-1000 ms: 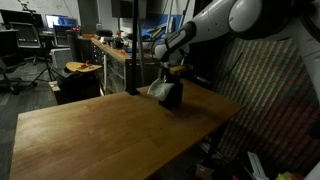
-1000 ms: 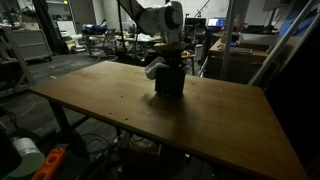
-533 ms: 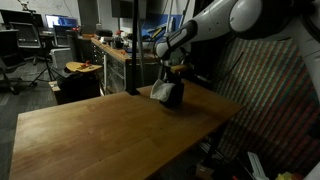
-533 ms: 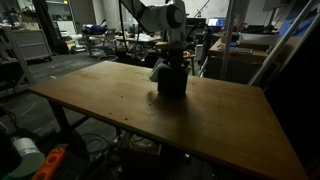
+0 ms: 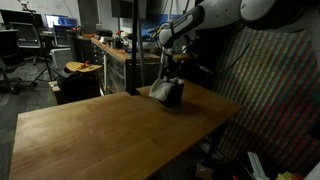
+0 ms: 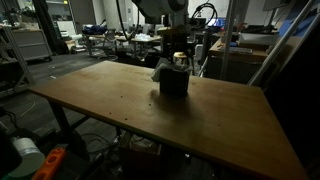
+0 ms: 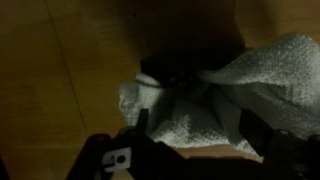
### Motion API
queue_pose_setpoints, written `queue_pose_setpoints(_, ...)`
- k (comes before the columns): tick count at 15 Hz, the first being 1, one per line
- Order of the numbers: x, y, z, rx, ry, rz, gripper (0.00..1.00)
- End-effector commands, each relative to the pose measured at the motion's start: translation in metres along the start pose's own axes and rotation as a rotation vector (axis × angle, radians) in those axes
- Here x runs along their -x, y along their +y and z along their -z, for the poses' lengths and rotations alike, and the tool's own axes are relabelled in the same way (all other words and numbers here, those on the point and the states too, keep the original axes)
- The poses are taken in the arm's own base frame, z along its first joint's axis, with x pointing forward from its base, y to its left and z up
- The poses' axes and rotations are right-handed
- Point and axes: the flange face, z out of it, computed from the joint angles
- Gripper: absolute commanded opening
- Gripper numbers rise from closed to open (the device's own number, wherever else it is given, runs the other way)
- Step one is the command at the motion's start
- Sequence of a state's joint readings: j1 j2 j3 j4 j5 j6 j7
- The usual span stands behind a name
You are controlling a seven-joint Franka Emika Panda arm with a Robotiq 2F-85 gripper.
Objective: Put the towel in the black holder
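Towel [image 6: 160, 70] bunched in black holder [image 6: 174, 86], folds spilling over rim on one side; pincer [image 5: 169, 67] directly above, clear of cloth, jaws spread, grasping nothing; holder upright toward far side of wooden tabletop [image 6: 110, 100]; dim room beyond, cluttered workbench [image 5: 104, 50].

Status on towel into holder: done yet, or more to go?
Done: the towel is stuffed into the black holder, with a fold hanging over the rim. In hand: nothing; the gripper hangs open above it. Left: perhaps tuck the overhang in, then pull the arm clear.
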State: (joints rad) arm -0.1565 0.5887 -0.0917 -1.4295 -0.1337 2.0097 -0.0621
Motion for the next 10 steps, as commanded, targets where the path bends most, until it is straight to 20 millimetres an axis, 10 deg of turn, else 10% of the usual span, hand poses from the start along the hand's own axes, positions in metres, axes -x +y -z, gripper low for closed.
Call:
queue_pose_setpoints(1,0.005,-0.001,0.041,-0.001,0.036,0.019,1.00)
queue_pose_setpoints(10,0.034,-0.071,0.076,-0.113,-0.011,0.292,1.00)
